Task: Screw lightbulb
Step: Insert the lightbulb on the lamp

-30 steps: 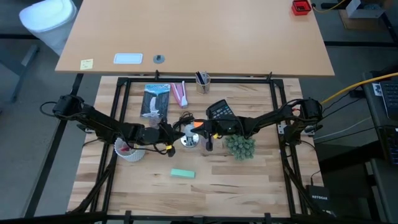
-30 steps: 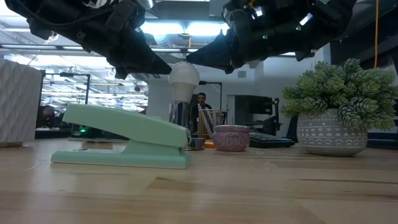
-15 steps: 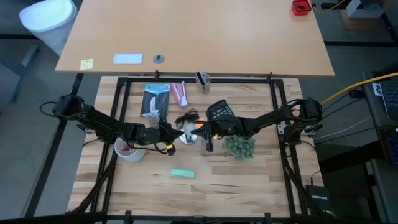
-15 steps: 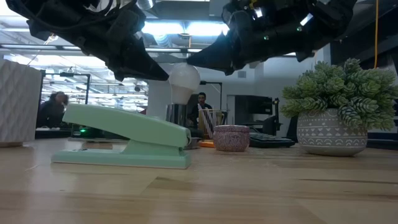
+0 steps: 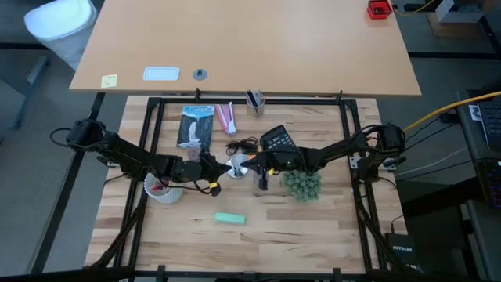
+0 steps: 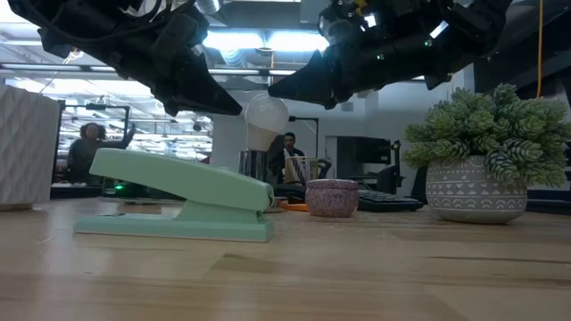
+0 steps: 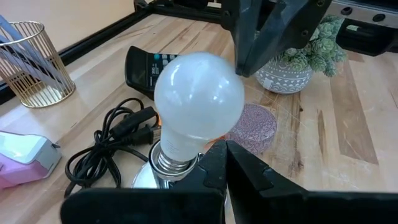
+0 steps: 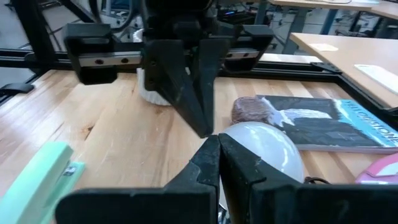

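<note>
The frosted-white lightbulb (image 5: 235, 165) stands upright, its screw base (image 7: 172, 160) in the socket of a shiny silver disc (image 7: 144, 180) with a black cord (image 7: 115, 144). My left gripper (image 5: 213, 168) is shut at the bulb's left side. It also shows in the low view (image 6: 237, 108). My right gripper (image 5: 250, 162) is shut at the bulb's right side, its tips high beside the globe (image 6: 272, 91). The bulb also shows in the low view (image 6: 266, 118) and the right wrist view (image 8: 264, 149). My left gripper's shut fingertips (image 7: 227, 153) stand just short of the left side of the bulb's globe (image 7: 214, 127), slanting down from the table's left. My right gripper's shut fingertips (image 7: 241, 67) meet the globe's upper side (image 7: 231, 79), slanting down from the table's right. The bulb stays upright in its socket.
A mint stapler (image 5: 229, 218) lies nearer the front. A potted plant (image 5: 302, 185) and a purple tin (image 6: 332, 198) stand right of the bulb, and a black calculator (image 5: 276, 139) lies behind. A white ribbed cup (image 5: 160, 189) stands left. A book (image 5: 196, 125) and a gold pen cup (image 5: 255, 102) are at the far side.
The bulb and its silver disc have slid a little toward the table's far edge, staying upright, and the cord has shifted with them. Both grippers have stayed shut at the bulb's sides.
</note>
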